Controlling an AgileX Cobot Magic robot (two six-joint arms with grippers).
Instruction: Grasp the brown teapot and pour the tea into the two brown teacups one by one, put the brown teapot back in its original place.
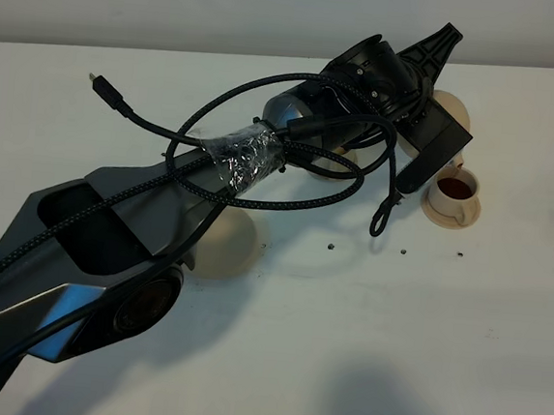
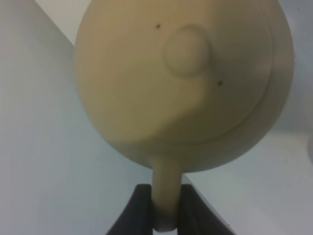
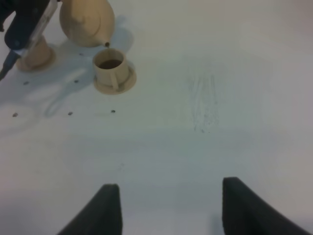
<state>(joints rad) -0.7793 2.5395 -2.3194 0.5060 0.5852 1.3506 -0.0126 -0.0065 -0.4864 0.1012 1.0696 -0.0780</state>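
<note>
Left gripper (image 2: 166, 196) jaws clamped on handle of pale beige round ceramic teapot (image 2: 181, 83); right gripper (image 3: 169, 186) jaws apart. Hold spout (image 3: 107, 44) over beige cylindrical teacup (image 3: 110, 66), tilt slowly.

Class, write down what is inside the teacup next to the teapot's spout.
Dark brown tea lies in the teacup, below its rim. The tea covers the cup's bottom, which cannot be seen.

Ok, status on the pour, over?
Left gripper shut on teapot handle; right gripper open, holding nothing. Spout by the cup, which holds tea. Other cup mostly hidden by left arm.
</note>
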